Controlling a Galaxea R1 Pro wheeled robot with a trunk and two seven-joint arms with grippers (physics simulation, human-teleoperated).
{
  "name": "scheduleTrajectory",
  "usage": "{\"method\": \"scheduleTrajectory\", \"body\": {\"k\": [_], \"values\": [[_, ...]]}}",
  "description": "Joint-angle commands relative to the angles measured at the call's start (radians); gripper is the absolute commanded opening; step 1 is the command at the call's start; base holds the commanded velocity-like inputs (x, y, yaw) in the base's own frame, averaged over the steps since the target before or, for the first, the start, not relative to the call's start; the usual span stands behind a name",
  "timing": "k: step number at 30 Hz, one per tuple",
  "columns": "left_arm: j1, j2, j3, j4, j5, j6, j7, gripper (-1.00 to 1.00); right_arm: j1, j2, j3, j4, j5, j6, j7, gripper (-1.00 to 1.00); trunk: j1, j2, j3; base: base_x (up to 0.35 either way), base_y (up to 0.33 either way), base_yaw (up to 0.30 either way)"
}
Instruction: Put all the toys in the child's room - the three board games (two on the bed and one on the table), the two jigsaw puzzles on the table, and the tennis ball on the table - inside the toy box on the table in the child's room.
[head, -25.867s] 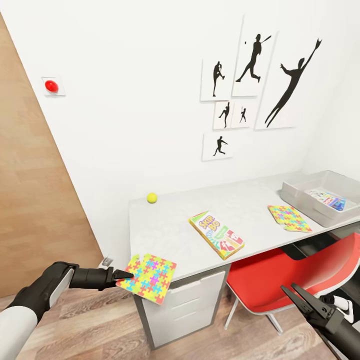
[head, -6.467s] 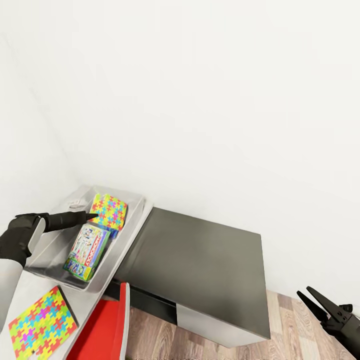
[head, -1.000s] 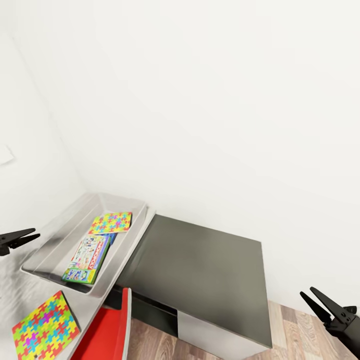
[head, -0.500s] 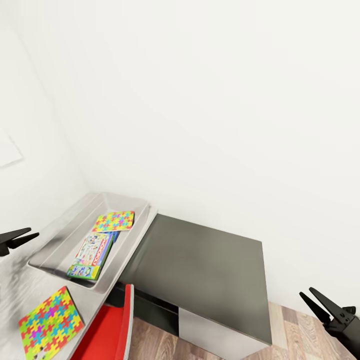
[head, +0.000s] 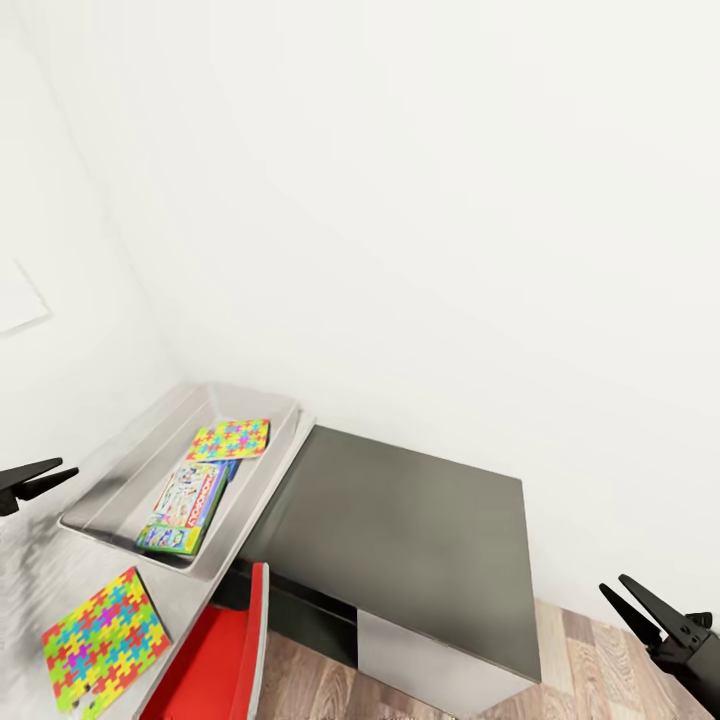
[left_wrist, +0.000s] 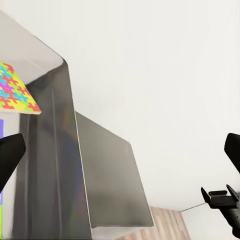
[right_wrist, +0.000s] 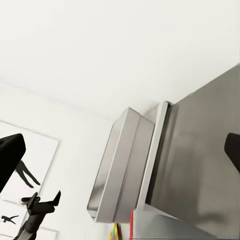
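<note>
Compared with half a second ago, the whole head view has shifted a little, so the camera moved; the things keep their places relative to each other, and both hands stay where they were. Six and a half seconds ago the left hand was over the toy box with its tip at the puzzle; now it is pulled back to the left edge of the view. The dark grey cabinet (head: 400, 540) stands against the white wall, lower than the counter (head: 30, 590) and just beside it. The toy box (head: 120, 470) sits on the counter at the end near the cabinet. Inside it the MONOPOLY board game (head: 185, 505) lies flat, and one jigsaw puzzle (head: 232, 438) lies at the far end of the box, partly on top of something blue. The second jigsaw puzzle (head: 105, 640) lies on the counter outside the box, near its front wall. A red chair (head: 215, 660) is below the counter edge. The left hand (head: 35, 478) is open and empty, its fingers pointing toward the box. The right hand (head: 640, 605) is low over the wood floor, also open and empty, well apart from the cabinet.
</note>
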Motion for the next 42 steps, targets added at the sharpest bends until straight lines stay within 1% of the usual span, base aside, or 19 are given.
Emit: {"method": "scheduleTrajectory", "body": {"k": [1,10,22,37,42], "values": [[-0.001,0.0,0.0,0.0,0.0,0.011,-0.004,1.0,0.0,0.0,0.0,-0.001,-0.005,0.006,-0.001,1.0,0.0,-0.002,-0.002,-0.159,0.0,0.0],[0.0,0.0,0.0,-0.002,0.0,0.01,-0.004,1.0,0.0,-0.001,-0.001,-0.003,-0.01,0.007,-0.002,1.0,0.0,-0.002,-0.001,-0.263,-0.047,0.0],[0.001,0.0,0.0,-0.002,0.0,0.009,-0.004,1.0,0.0,0.0,-0.001,-0.007,-0.011,0.006,-0.003,1.0,0.0,-0.002,0.01,-0.264,-0.157,0.004],[0.002,0.0,0.0,-0.002,0.0,0.009,-0.004,1.0,0.0,-0.001,-0.001,-0.009,-0.011,0.006,-0.003,1.0,0.0,-0.002,0.011,-0.037,-0.031,0.001],[0.002,0.0,0.0,-0.002,0.0,0.009,-0.004,1.0,0.0,0.0,-0.001,-0.011,-0.01,0.006,-0.003,1.0,0.0,-0.002,0.012,-0.115,-0.002,0.025]]}}
